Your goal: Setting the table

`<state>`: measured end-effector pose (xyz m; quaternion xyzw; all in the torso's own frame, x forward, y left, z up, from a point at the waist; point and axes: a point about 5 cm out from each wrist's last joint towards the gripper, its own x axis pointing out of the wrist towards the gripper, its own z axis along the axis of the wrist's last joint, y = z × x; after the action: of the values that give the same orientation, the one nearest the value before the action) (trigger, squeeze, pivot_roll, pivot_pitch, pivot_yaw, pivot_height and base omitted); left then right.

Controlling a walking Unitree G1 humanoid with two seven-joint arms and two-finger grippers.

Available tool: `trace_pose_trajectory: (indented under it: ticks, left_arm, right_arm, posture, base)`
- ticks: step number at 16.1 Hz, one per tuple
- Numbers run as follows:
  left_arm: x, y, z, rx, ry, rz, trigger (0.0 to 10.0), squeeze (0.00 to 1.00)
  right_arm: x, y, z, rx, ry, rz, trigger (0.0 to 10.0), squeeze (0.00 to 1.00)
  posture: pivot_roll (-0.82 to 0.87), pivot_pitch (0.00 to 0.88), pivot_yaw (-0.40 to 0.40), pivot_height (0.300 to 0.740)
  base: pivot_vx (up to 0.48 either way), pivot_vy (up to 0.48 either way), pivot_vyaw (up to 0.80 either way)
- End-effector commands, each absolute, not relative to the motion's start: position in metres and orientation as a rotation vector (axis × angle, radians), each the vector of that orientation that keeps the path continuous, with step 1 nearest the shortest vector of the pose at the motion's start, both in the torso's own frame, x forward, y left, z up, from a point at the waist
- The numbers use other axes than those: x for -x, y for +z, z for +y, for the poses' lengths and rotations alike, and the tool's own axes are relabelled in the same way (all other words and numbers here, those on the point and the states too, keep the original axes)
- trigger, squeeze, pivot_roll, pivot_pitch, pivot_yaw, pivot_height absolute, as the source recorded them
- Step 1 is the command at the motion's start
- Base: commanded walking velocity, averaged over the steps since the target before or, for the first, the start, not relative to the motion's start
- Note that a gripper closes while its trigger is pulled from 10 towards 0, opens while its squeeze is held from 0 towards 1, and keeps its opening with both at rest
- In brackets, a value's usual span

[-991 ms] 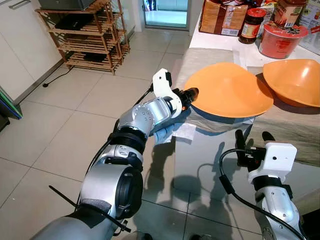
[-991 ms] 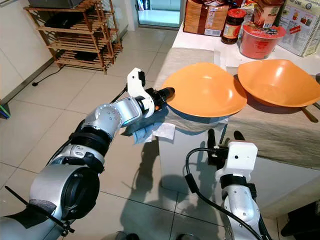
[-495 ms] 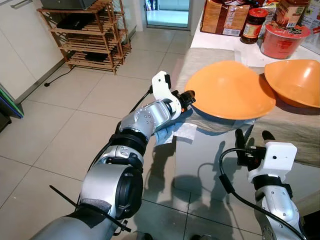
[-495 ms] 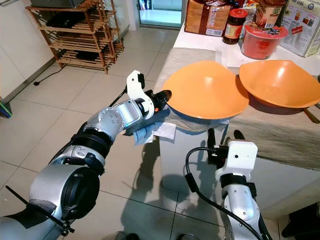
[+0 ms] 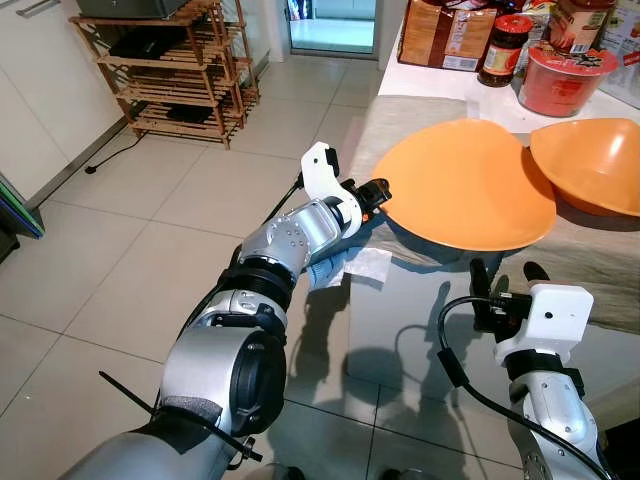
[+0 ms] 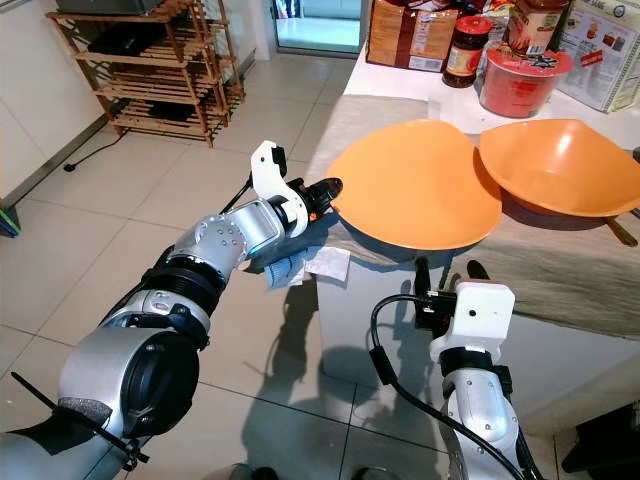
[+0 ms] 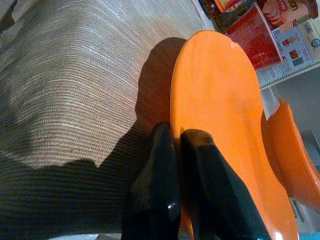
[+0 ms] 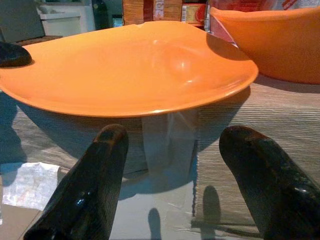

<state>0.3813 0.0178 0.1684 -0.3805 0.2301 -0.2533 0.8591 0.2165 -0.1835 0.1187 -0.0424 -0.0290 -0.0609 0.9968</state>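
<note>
A wide orange plate (image 5: 465,185) hangs just above the woven table mat (image 5: 400,115), casting a shadow on it. My left gripper (image 5: 378,190) is shut on the plate's left rim. In the left wrist view, the black fingers (image 7: 155,190) pinch that rim of the plate (image 7: 220,115). A second orange bowl (image 5: 590,165) rests on the mat to the right, and the plate's right edge overlaps it. My right gripper (image 5: 508,272) stands open at the table's front edge, apart from the plate (image 8: 135,65), with nothing between its fingers (image 8: 100,165).
At the back of the table stand a red noodle tub (image 5: 565,75), a dark jar (image 5: 498,48) and a brown box (image 5: 440,35). A white napkin (image 5: 368,265) and a blue cloth (image 5: 325,272) hang at the table's left corner. A wooden shelf (image 5: 170,60) stands on the tiled floor, far left.
The plate has tipped only slightly in my left gripper. It has also shifted slightly right, towards the second bowl. The right arm has stayed still.
</note>
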Motion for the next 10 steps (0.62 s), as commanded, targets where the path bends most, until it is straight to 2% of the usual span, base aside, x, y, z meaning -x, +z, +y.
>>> trace_pose_trajectory:
  ticks: [1, 3, 5, 7, 10]
  left_arm:
    - [-0.373, 0.147, 0.008, 0.754, -0.465, 0.596, 0.0, 0.00]
    - [-0.381, 0.149, 0.024, 0.761, -0.336, 0.550, 0.0, 0.00]
    - [-0.386, 0.153, 0.032, 0.741, -0.279, 0.508, 0.0, 0.00]
    - [-0.396, 0.162, 0.051, 0.648, -0.179, 0.394, 0.0, 0.00]
    - [-0.403, 0.169, 0.071, 0.587, -0.101, 0.326, 0.0, 0.00]
  right_arm:
    - [-0.215, 0.119, -0.182, 0.085, -0.124, -0.052, 10.0, 0.00]
    - [-0.214, 0.118, -0.183, 0.086, -0.123, -0.048, 10.0, 0.00]
    - [-0.214, 0.118, -0.183, 0.087, -0.122, -0.047, 10.0, 0.00]
    - [-0.213, 0.117, -0.183, 0.088, -0.119, -0.044, 10.0, 0.00]
    - [-0.213, 0.117, -0.184, 0.090, -0.118, -0.041, 10.0, 0.00]
  posture:
    - [-0.17, 0.087, 0.087, 0.740]
    - [-0.17, 0.090, 0.086, 0.740]
    - [-0.17, 0.090, 0.085, 0.740]
    - [-0.17, 0.091, 0.082, 0.740]
    - [-0.17, 0.090, 0.081, 0.740]
  base:
    - [0.000, 0.000, 0.00]
    - [0.000, 0.000, 0.00]
    - [0.000, 0.000, 0.00]
    - [0.000, 0.000, 0.00]
    - [0.000, 0.000, 0.00]
